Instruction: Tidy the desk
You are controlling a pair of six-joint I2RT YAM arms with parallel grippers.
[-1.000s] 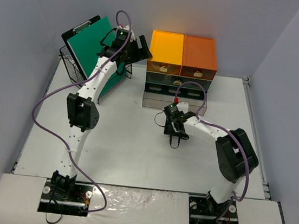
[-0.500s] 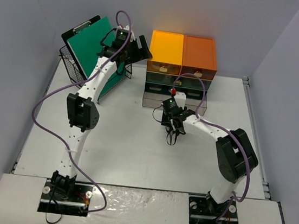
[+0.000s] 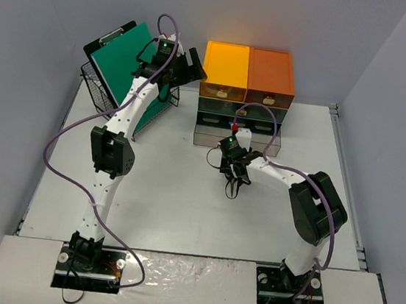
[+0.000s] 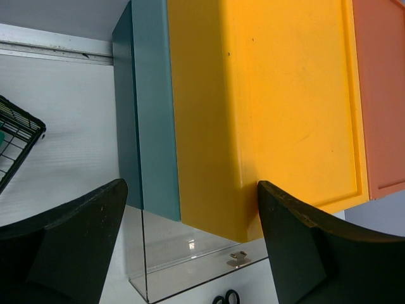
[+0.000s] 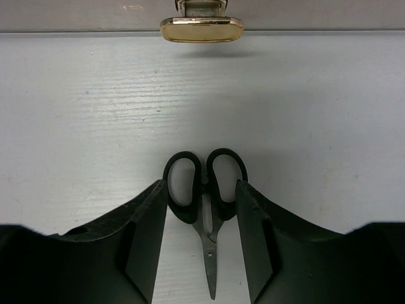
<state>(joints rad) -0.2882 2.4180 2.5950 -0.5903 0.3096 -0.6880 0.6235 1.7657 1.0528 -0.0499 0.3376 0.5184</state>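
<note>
Right jaws, apart but narrower than a second ago, bracket the loops of black steel scissors (image 5: pixel 206 218) on the walled white matte table (image 3: pixel 167 199), arm stretched low toward eleven o'clock. Its wrist camera catches a brass drawer pull (image 5: pixel 201 28) at twelve. Left jaws gape, unmoved, at the left side of a yellow plastic drawer box (image 4: pixel 266 114).

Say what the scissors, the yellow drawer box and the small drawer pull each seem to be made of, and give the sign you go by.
Scissors: matte black handles, probably plastic; dull grey blades with a rivet, likely steel. Yellow drawer box: smooth, slightly glossy, evenly coloured, probably plastic. Drawer pull: shiny and gold-coloured, perhaps brass or plated metal.
</note>
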